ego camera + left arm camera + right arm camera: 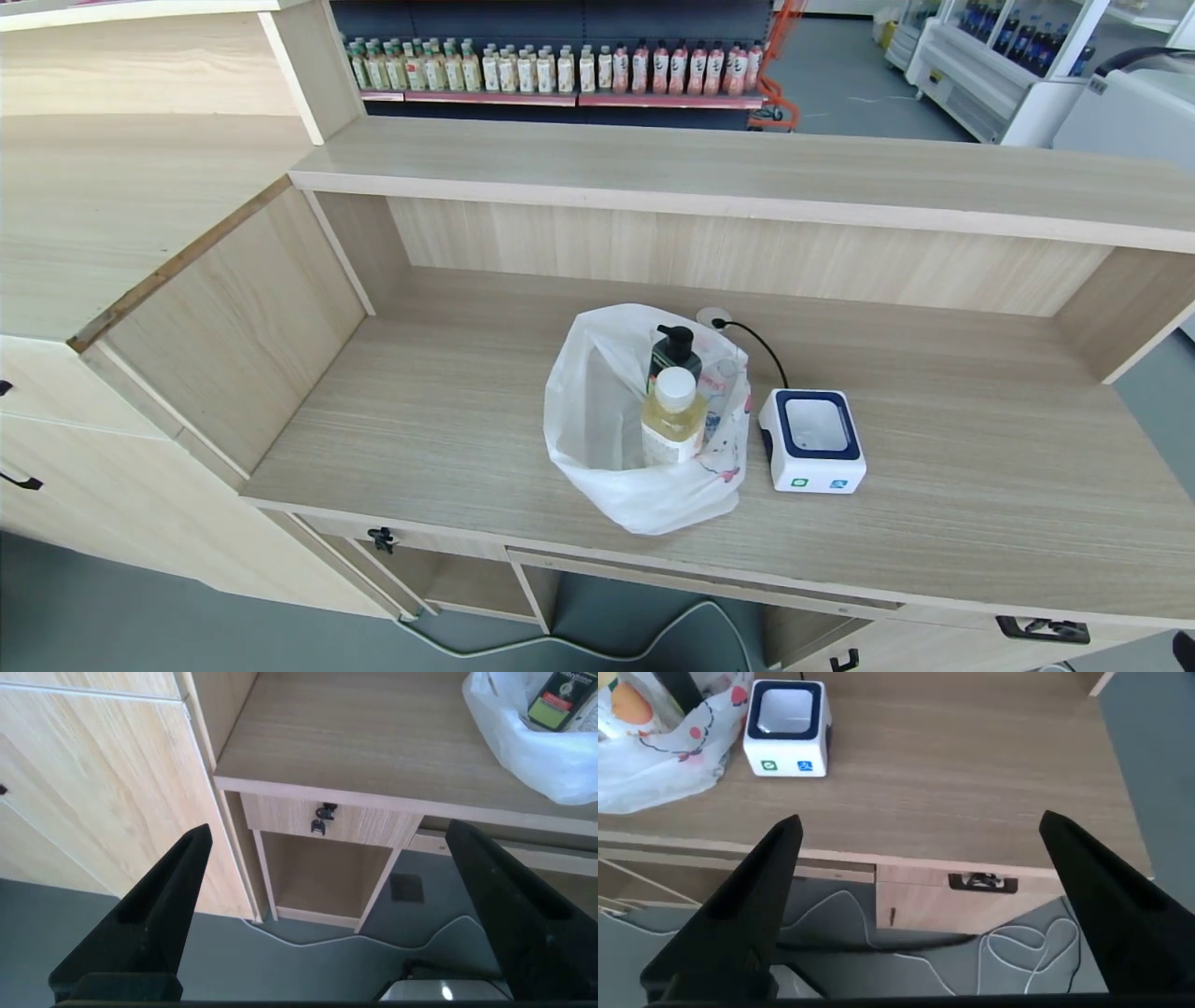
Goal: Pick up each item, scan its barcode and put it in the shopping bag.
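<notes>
Two probably slick, rigid bottles (672, 411) sit in the floppy shopping bag (588, 411) ahead of the spread-open left gripper (329, 829) and right gripper (922, 819), so grab mid-body imo.

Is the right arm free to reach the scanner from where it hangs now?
Probably yes. The right gripper sits off the front edge of the counter, jaws open, with bare wood between it and the scanner; the shopping bag lies to the scanner's left.
</notes>
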Robot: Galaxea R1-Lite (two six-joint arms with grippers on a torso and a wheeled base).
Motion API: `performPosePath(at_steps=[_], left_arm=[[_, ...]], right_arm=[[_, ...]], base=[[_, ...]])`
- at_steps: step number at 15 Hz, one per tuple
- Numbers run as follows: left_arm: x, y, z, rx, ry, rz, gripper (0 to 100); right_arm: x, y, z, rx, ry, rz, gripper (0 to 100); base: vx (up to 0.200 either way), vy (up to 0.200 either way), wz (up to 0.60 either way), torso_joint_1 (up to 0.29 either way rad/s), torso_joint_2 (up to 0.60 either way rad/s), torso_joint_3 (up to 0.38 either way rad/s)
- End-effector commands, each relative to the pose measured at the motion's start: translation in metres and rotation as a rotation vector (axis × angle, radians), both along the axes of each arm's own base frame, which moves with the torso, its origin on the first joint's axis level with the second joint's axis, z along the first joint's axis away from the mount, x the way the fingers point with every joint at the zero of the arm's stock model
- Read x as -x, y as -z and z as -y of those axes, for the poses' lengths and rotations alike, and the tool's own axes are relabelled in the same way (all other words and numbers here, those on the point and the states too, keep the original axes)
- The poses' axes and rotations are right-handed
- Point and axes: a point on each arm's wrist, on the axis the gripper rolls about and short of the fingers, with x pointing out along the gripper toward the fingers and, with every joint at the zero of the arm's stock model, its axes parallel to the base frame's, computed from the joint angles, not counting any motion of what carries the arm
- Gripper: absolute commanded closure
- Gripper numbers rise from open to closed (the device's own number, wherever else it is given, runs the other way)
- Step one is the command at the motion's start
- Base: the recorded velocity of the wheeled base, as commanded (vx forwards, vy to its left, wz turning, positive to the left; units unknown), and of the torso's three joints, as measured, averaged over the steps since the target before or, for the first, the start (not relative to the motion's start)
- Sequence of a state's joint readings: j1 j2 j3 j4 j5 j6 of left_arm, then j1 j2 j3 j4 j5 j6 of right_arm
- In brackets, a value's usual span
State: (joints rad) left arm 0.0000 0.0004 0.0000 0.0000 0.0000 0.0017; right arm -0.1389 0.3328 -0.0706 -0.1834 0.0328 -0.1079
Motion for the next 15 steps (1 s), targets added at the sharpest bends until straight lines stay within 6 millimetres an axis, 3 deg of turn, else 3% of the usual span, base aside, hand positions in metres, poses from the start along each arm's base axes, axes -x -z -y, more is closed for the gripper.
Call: performPosePath(at_steps=[1, 4, 8, 15], left_arm=[[0.0, 0.0, 0.0, 0.0, 0.0, 0.0, 0], [0.0, 0.0, 0.0, 0.0, 0.0, 0.0, 0], [0.0, 0.0, 0.0, 0.0, 0.0, 0.0, 0], [0.0, 0.0, 0.0, 0.0, 0.0, 0.0, 0]], right_arm=[[0.0217, 0.0322, -0.0025, -0.012, 0.001, 0.062, 0], [0.0218, 0.0337, -0.002, -0.095, -0.016, 0.056, 0], [0.0203, 0.0356, -0.0017, -0.086, -0.037, 0.012, 0], [0.0298, 0.0405, -0.0007, -0.044, -0.112, 0.096, 0]], base=[[0.0, 0.0, 0.0, 0.0, 0.0, 0.0], [0.0, 0.0, 0.0, 0.0, 0.0, 0.0], [0.0, 0.0, 0.0, 0.0, 0.0, 0.0], [0.0, 0.0, 0.0, 0.0, 0.0, 0.0]])
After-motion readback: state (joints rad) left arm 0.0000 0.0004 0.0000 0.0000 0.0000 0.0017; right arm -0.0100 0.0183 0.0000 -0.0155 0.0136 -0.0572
